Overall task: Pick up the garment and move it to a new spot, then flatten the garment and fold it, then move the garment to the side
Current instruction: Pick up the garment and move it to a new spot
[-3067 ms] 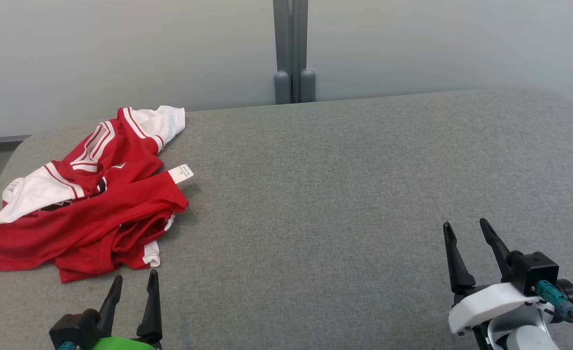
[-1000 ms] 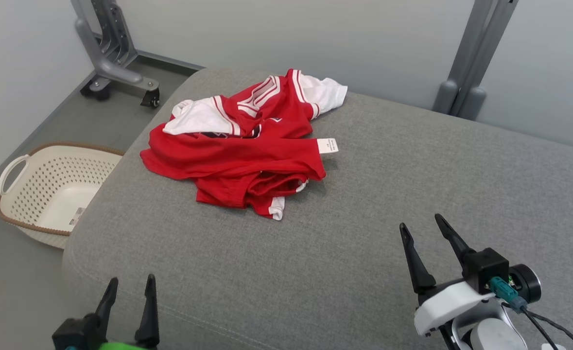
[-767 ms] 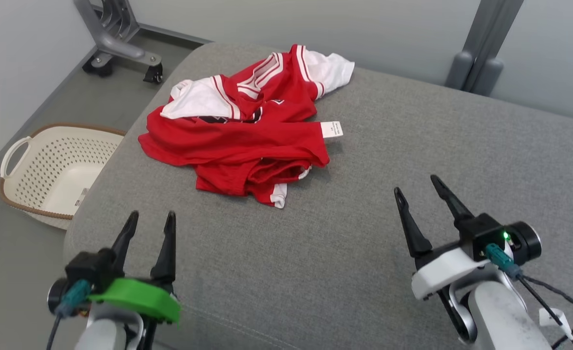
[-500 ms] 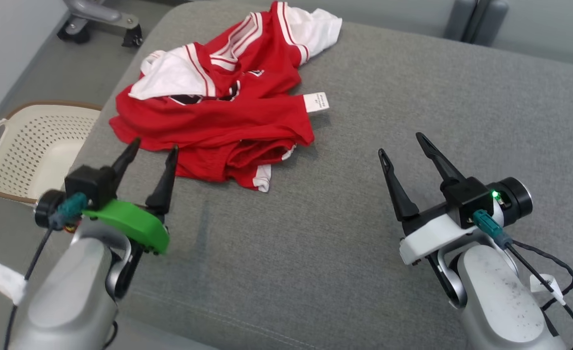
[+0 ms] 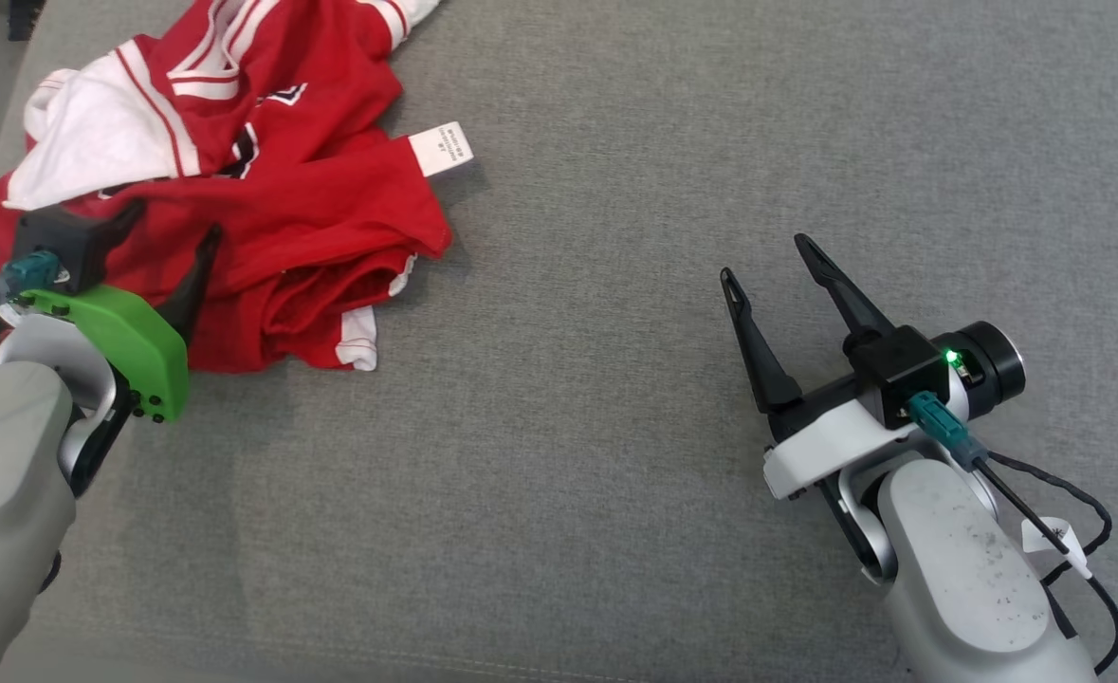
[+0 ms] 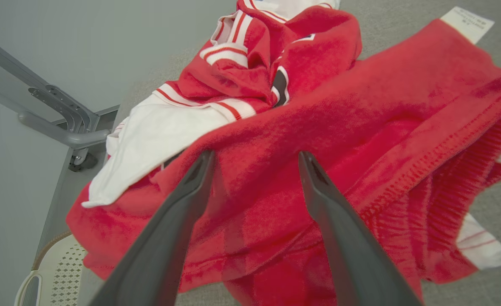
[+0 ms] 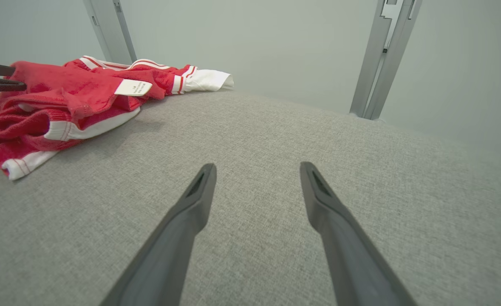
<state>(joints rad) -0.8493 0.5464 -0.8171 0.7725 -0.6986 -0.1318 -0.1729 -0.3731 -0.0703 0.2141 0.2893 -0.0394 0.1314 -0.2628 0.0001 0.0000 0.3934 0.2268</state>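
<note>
Left wrist view — garment under the spread left tool, perhaps touching.

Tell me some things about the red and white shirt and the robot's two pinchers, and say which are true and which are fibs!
1. The crumpled red and white garment lies on the grey fabric surface. True.
2. The left gripper is shut on the garment. False: its jaws are open, spread over the red cloth with nothing pinched.
3. The right gripper is open over bare grey fabric, apart from the garment. True.
4. The garment is folded into a neat flat square. False: it is bunched up, with layers and a white sleeve lying every which way.
5. A white label sticks out from the garment's edge, on the side facing the right gripper. True.
</note>
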